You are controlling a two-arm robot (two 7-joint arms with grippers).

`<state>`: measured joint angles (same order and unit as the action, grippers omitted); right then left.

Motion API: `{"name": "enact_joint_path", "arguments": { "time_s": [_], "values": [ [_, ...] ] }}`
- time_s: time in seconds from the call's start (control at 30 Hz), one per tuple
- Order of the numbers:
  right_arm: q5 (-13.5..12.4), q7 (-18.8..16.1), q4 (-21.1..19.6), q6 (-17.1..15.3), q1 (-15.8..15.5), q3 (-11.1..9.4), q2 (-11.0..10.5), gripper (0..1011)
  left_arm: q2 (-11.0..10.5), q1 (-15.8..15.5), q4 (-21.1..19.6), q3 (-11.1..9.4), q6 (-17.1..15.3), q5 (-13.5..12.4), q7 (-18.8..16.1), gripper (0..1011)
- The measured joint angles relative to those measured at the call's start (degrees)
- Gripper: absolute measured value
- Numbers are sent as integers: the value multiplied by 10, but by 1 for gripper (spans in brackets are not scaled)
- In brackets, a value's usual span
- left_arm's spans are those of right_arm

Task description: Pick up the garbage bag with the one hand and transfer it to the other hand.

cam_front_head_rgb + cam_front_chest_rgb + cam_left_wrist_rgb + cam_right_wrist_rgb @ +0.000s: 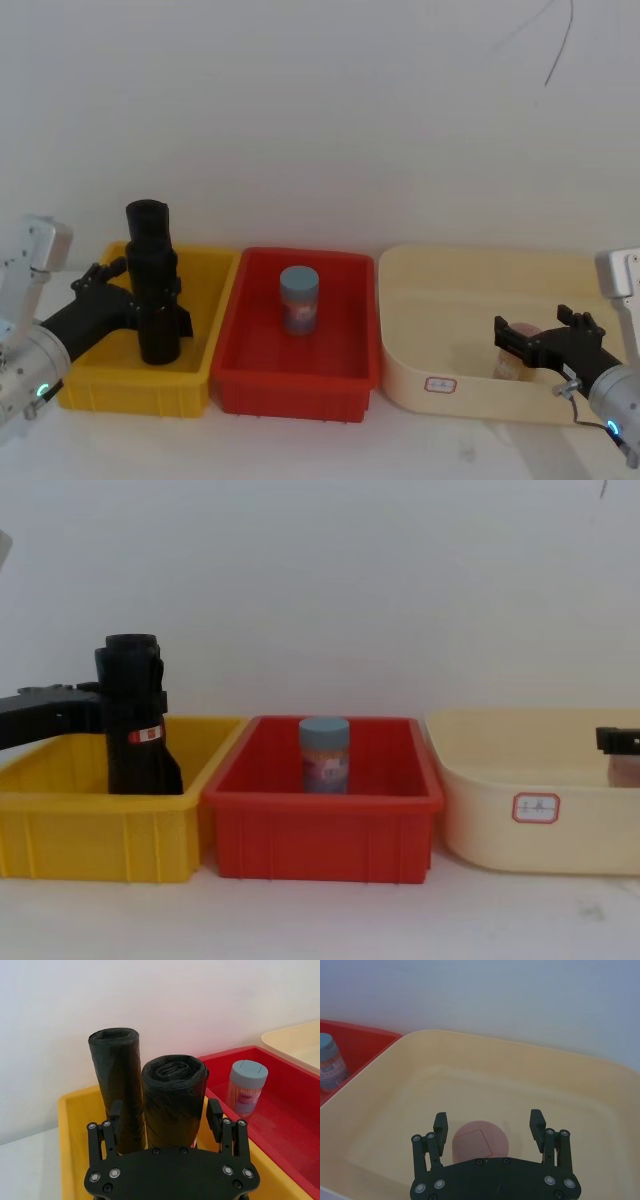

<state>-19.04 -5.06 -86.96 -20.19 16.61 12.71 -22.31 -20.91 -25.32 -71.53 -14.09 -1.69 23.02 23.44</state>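
The bag (pixel 174 1092) stood between the spread jaws of the left gripper (pixel 165 1109); closing squarely should spare the slim roll (pixel 114 1072). The right gripper (pixel 488 1119) hung at the right, jaws apart.

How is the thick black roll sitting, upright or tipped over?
Upright: the garbage bag stands on end in the yellow bin, rolled end facing up.

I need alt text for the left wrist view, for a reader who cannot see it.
The open left gripper reaches into a yellow bin, its fingers on either side of the upright garbage bag, a thick black roll. A slimmer black roll stands beside it; a grey-capped jar stands in the red bin.
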Motion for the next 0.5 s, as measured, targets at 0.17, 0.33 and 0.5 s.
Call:
{"name": "enact_joint_path", "arguments": {
  "time_s": [0.17,0.33,0.5],
  "values": [
    [0,0,0,0,0,0,0,1000,2,-9,13,-4,5,2,4,1001],
    [0,0,0,0,0,0,0,1000,5,-16,25,-6,7,1,5,1001],
    [0,0,0,0,0,0,0,999,9,-27,42,-7,11,0,6,1001]
  ]
}}
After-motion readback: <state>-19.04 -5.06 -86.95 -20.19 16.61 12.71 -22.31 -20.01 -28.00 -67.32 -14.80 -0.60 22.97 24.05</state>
